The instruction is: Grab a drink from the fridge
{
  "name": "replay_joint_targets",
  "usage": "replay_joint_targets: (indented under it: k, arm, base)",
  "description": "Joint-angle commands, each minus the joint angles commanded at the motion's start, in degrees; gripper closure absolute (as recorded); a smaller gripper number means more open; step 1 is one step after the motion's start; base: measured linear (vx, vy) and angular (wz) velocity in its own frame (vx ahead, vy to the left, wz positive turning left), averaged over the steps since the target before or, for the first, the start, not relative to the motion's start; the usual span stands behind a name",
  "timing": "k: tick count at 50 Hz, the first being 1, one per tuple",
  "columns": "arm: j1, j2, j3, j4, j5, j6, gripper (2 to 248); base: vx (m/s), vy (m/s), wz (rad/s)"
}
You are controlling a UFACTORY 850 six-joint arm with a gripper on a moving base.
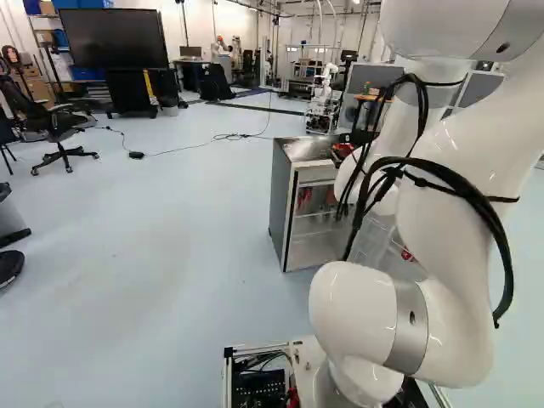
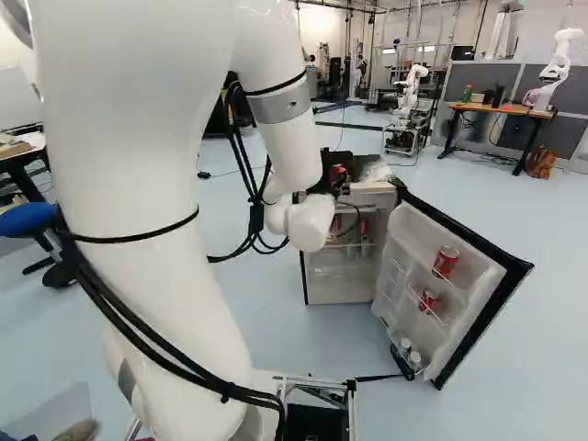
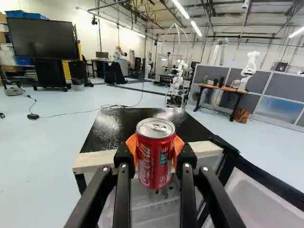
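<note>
The claw (image 3: 155, 151) pinched a red can (image 3: 155, 164) upright by the open fridge (image 1: 283, 204); slow, level backing clear of the door (image 2: 418, 234) seemed wisest.

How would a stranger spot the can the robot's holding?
Find the low grey fridge with its black-rimmed white door open. Near the fridge's top front edge is the black two-fingered pincer. The upright red metal can between its orange pads is the one; other red cans sit on the door's shelves.
</note>
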Motion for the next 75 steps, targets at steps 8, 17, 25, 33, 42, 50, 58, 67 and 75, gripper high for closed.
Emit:
replay_joint_targets:
  k: [8, 17, 25, 33, 42, 50, 58, 67, 75]
  arm:
    - [0.0, -2.1, -2.7, 0.0, 0.0, 0.0, 155]
    - [0.0, -4.7, -5.8, 0.0, 0.0, 0.0, 155]
    - [0.0, -7.0, -8.7, 0.0, 0.0, 0.0, 155]
    - [0.1, -9.3, -11.5, 0.0, 0.0, 0.0, 155]
    - [0.3, -11.9, -14.8, 0.0, -0.1, 0.0, 155]
    - [0.5, -14.1, -17.7, 0.0, -0.8, 0.0, 155]
    - [0.7, -16.3, -20.6, 0.0, -2.1, 0.0, 155]
    - [0.9, -18.9, -24.0, 0.0, -3.6, 0.0, 155]
    - [1.1, -21.1, -27.0, 0.0, -5.0, 0.0, 155]
  base:
    - [0.0, 0.0, 0.0]
    - [0.0, 0.0, 0.0]
    - [0.0, 0.0, 0.0]
    - [0.0, 0.0, 0.0]
    - [0.0, 0.0, 0.0]
    - [0.0, 0.0, 0.0]
    - [0.0, 0.0, 0.0]
    - [0.0, 0.0, 0.0]
    - [0.0, 0.0, 0.0]
